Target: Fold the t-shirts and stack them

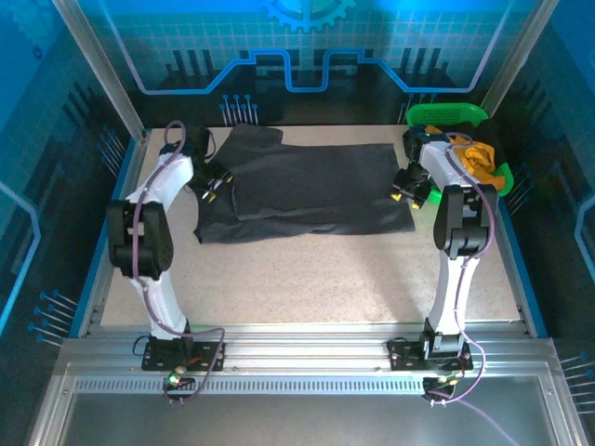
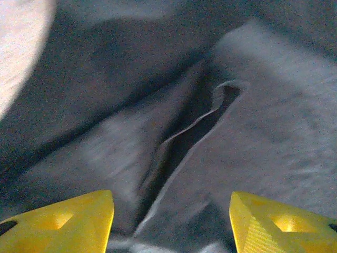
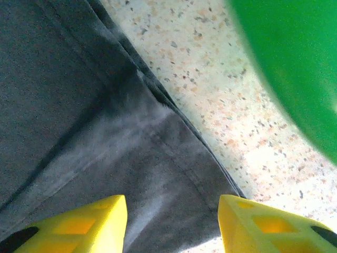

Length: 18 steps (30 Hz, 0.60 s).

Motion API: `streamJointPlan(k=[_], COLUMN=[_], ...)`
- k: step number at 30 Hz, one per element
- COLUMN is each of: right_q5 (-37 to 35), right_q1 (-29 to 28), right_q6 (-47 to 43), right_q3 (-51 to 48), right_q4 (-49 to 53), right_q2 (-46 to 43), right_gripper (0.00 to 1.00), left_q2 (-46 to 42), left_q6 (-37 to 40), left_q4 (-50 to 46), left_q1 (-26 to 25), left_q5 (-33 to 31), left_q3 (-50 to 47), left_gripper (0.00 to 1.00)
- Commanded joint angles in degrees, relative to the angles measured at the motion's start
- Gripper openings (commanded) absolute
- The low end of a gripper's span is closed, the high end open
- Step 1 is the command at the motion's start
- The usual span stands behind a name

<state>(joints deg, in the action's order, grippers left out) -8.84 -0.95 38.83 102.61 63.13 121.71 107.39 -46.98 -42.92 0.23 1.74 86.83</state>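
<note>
The black t-shirt lies flat on the far half of the speckled desk. It is soft and matte, with one layer lapped over another. We see both arms rise from the near edge, elbows bent, each reaching forward to one end of the shirt. The left claw hangs over a rumpled crease, its yellow fingers apart and gripping nothing. The right claw hangs over the hemmed right corner, fingers likewise apart. Beyond it, a smooth green plastic basket holds orange-yellow cloth.
</note>
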Motion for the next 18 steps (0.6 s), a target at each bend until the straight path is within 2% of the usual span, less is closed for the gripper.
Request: streamJointPlan(k=[1, 5, 8, 12, 18], right_q5=[-0.64, 3.11, 6.47, 11.53, 13.75], right_q1=[0.42, 0.39, 1.02, 5.50, 8.32], right_q6=[-2.21, -1.86, -0.94, 0.85, 0.54], right_q3=[-6.26, -18.29, -25.06, -31.12, -30.70], right_q4=[0.86, -3.90, -8.18, -14.93, -18.39], right_q2=[-8.25, -15.26, -17.68, -17.92, -15.57], right_gripper=[0.51, 0.49, 0.51, 0.53, 0.53], left_q2=[-12.59, -19.51, -21.42, -18.46, -17.18], left_q6=[-5.04, -12.47, -19.24, -23.67, -26.57], left_q4=[-3.45, 1.71, 10.32, 15.70, 17.85], left_q1=[4.25, 9.51, 12.69, 12.78, 12.69], left_q5=[-0.71, 5.87, 10.18, 13.06, 13.83], left_q3=[-11.73, -27.50, -35.93, -37.58, -37.96], left_gripper=[0.57, 0.54, 0.54, 0.56, 0.54])
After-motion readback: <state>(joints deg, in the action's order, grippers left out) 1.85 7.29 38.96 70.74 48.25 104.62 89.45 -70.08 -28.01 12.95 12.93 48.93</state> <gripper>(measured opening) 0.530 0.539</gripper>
